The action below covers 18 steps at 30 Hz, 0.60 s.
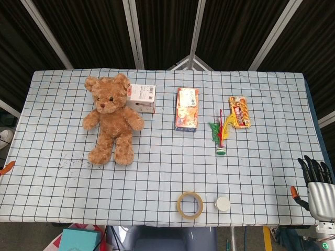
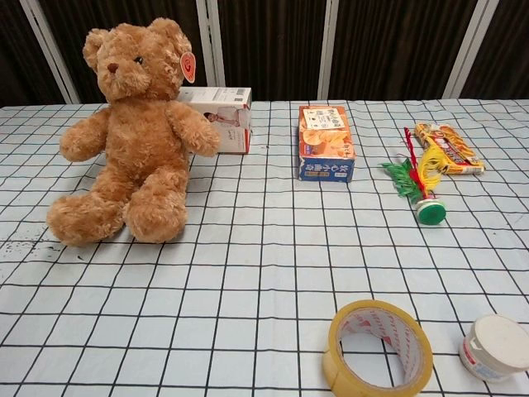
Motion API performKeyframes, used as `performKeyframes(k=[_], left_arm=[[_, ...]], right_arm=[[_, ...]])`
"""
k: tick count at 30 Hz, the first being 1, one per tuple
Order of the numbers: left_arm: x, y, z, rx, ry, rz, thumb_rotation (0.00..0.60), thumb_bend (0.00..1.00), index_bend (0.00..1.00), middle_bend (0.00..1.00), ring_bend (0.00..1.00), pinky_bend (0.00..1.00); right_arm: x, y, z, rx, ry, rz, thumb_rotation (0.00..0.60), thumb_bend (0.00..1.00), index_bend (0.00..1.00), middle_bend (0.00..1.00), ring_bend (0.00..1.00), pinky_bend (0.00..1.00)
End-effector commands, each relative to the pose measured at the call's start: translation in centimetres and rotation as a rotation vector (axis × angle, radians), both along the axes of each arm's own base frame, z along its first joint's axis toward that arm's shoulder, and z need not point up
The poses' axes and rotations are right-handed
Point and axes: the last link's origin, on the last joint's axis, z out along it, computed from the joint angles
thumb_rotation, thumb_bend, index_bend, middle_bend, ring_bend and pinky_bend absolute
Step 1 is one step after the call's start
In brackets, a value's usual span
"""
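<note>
Right hand off the worktop's near-right edge — fingers apart, gripping nothing — white jar nearest, well apart.

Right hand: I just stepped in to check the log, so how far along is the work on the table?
Nothing looks done: the bear, boxes, shuttlecock, tape roll and small tub all lie untouched on the cloth. In hand: nothing; the right hand sits off the table's right edge, fingers apart and empty. The left hand is barely in view. Any reach and grasp is left.
</note>
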Motion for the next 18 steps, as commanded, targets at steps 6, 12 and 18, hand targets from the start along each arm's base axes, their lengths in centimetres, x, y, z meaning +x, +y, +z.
performKeyframes(k=[6,12,18], left_arm=[[2.8,6.6,-0.9,-0.150,-0.346,0.139,0.600,0.24,0.16,0.09,0.00,0.00],[4.9,10.2,-3.5,-0.268,-0.470,0.191,0.600,0.21,0.15,0.09,0.00,0.00],[7.3,13.2,-6.1,-0.333,-0.540,0.192,0.600,0.21,0.15,0.09,0.00,0.00]], right_arm=[[0.3,-0.3,-0.2,0.007,0.007,0.013,0.600,0.37,0.09,0.06,0.09,0.00],[0.4,-0.4,-0.2,0.006,0.007,0.016,0.600,0.37,0.08,0.06,0.09,0.00],[0.2,-0.5,0.1,-0.003,-0.002,0.005,0.600,0.37,0.09,0.06,0.09,0.00]])
